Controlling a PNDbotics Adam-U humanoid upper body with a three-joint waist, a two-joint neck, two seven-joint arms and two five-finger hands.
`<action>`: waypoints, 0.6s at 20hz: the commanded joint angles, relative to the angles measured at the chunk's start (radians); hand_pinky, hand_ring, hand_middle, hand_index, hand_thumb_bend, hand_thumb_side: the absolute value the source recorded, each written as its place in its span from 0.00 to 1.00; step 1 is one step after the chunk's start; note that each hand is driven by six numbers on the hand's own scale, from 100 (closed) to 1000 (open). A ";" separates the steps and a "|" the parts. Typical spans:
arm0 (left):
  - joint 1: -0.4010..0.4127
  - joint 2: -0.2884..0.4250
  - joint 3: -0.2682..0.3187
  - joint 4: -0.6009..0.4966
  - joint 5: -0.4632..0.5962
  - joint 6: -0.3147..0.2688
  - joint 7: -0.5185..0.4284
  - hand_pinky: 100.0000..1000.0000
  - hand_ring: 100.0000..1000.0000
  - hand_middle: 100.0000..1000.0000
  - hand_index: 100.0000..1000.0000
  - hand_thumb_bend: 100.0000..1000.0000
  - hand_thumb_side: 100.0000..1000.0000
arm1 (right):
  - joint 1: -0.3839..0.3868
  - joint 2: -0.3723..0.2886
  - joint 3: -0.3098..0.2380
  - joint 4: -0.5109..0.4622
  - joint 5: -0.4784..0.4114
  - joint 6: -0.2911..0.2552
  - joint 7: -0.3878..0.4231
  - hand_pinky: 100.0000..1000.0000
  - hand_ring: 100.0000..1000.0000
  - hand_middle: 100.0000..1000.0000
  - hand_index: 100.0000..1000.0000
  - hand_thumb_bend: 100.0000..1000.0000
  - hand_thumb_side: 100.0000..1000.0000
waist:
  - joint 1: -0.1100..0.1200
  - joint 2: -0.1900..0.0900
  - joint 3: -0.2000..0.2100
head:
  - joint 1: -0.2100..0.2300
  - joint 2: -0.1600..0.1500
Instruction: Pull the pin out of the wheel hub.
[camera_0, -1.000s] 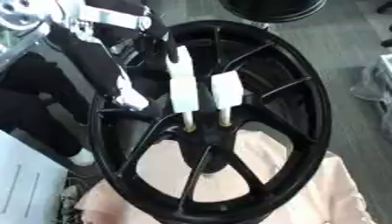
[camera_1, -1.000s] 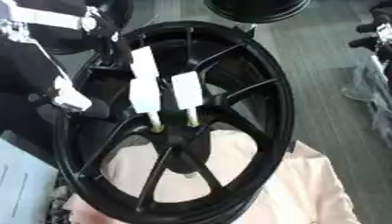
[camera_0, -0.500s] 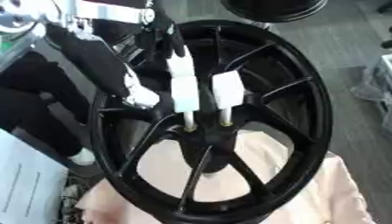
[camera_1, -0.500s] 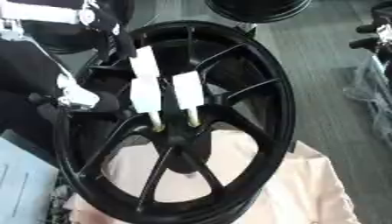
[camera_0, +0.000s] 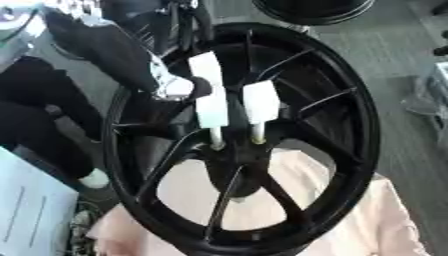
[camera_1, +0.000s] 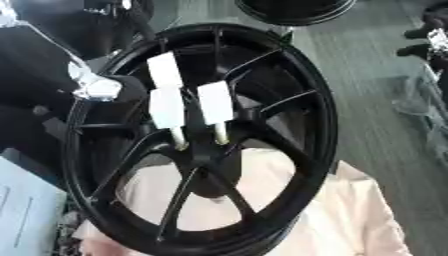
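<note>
reaching left hand (camera_0: 179, 90) sits beside the left white-capped pin (camera_0: 212, 112) in the black wheel hub (camera_0: 238, 150); finger state unreadable. pin looks light, rigid; grasp the cap.

Black arm (camera_0: 105, 50), silver wrist joint (camera_0: 171, 85)

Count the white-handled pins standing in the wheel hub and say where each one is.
3 white handles show. Left pin and right pin stand side by side in the hub. A third white piece sits above the left pin, its stem hidden. Others may be hidden.
</note>
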 joint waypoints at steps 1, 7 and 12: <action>-0.014 0.008 0.004 -0.004 0.006 0.102 -0.092 0.62 0.45 0.52 0.76 0.32 0.40 | -0.013 -0.035 -0.001 -0.008 0.003 -0.001 0.003 0.93 0.61 0.67 0.88 0.00 0.61 | -0.006 -0.014 -0.001 | 0.005 0.007; -0.009 -0.008 -0.009 0.006 0.015 0.125 -0.102 0.61 0.45 0.52 0.75 0.32 0.41 | -0.016 -0.035 0.000 -0.007 0.003 0.001 0.005 0.93 0.61 0.67 0.88 0.00 0.61 | -0.005 -0.014 -0.003 | 0.007 0.010; 0.003 -0.019 -0.023 0.016 0.025 0.135 -0.115 0.62 0.50 0.56 0.75 0.29 0.44 | -0.018 -0.034 0.001 -0.006 0.003 0.003 0.006 0.93 0.61 0.67 0.88 0.00 0.61 | -0.005 -0.014 -0.004 | 0.007 0.011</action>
